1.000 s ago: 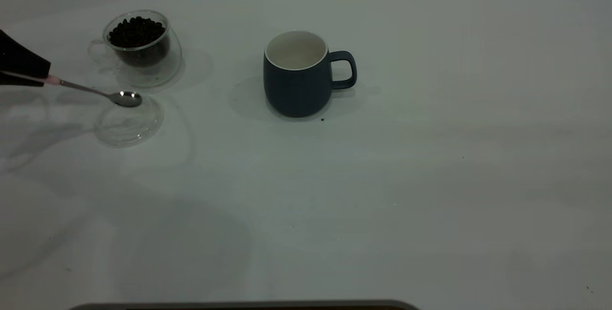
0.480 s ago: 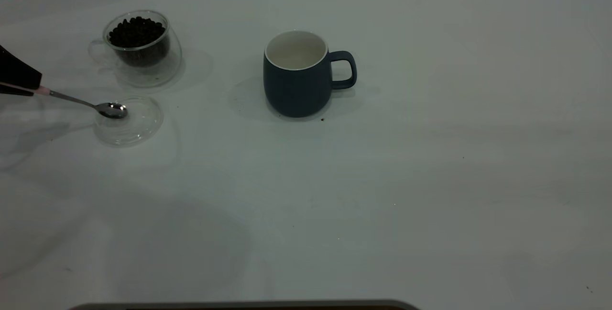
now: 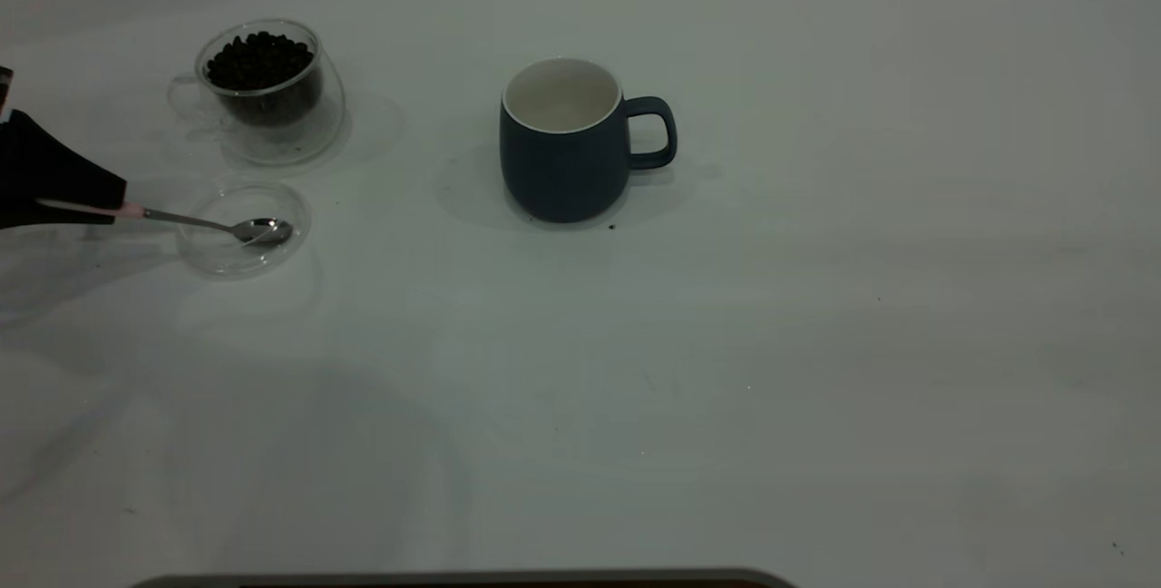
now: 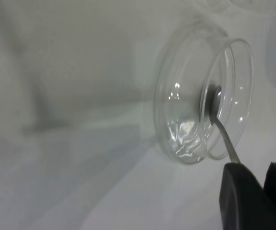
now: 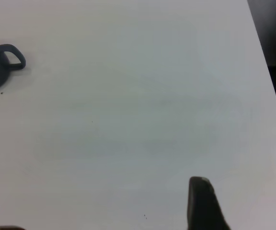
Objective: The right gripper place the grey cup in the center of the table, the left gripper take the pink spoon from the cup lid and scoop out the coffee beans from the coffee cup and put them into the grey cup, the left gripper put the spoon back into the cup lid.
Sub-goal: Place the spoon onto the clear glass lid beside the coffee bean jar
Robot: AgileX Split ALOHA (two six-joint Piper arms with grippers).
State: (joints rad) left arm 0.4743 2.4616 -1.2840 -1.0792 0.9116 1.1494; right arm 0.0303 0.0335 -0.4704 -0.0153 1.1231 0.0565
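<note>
Holding pink spoon [image 3: 213,224] by its handle, left gripper [image 3: 91,200] fingers clamped | bowl resting in cup lid [image 3: 238,254], just beside coffee cup [image 3: 263,84] | risk: we drag the light lid sideways | right gripper: can't tell

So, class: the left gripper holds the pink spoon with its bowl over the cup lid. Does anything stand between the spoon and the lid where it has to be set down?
Nothing visible does. The left gripper grips the pink spoon by its handle, and the spoon's bowl is already inside the rim of the cup lid. The coffee cup stands behind the lid, apart from it.
</note>
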